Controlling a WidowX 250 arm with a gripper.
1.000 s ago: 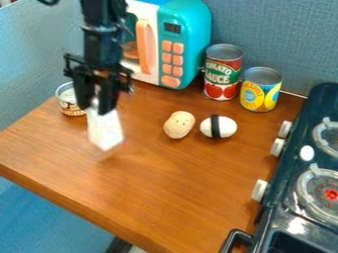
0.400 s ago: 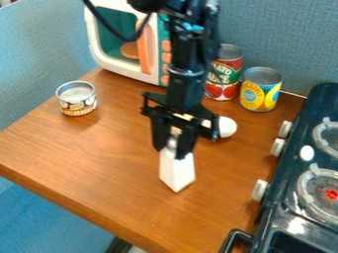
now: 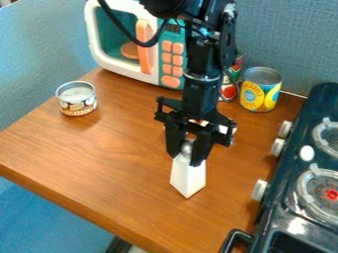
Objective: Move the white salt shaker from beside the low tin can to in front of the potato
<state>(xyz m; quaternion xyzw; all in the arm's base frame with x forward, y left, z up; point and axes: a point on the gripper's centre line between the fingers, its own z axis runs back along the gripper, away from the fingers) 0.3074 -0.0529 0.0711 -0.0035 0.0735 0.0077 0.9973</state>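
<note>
Camera view: black arm comes in from the top edge, w/ a thin black cable [image 3: 119,27] looping beside it. The gripper [image 3: 188,153] is over the mid-right part of the tabletop, clamped on 1 white block [image 3: 188,179] by its upper end. Block = smooth, flat-sided, tapering twd the top, w/ a rounded shiny metal-look cap [image 3: 187,148] btwn the fingers; its lower end comes to a corner. Can't tell if it touches the wood.

Just behind the gripper: 1 smooth white item [image 3: 226,129], partly hidden, shape hard to read.

Cans: 3 total, all metal cylinders w/ printed labels. 1 short, squat can [image 3: 77,103] near the left edge of the table; 1 red/green can [image 3: 229,91], mostly behind the arm; 1 yellow/blue can [image 3: 260,94] just R of it.

Back: 1 toy microwave [image 3: 115,66], plastic-look, white + teal, rounded corners, 1 orange bar handle [image 3: 143,47], 6 sm. orange buttons + 1 lg. oval one, 1 brown disc [image 3: 130,50] inside.

R side: 1 dark, glossy toy stove [image 3: 290,207] w/ 2 round gray burners in sight, 3 pale knobs along its side, 1 flat white oval [image 3: 307,153] on top.

Tabletop [image 3: 99,163]: brown wood grain, straight front edge. Walls: blue-gray, woven-fabric look.
</note>
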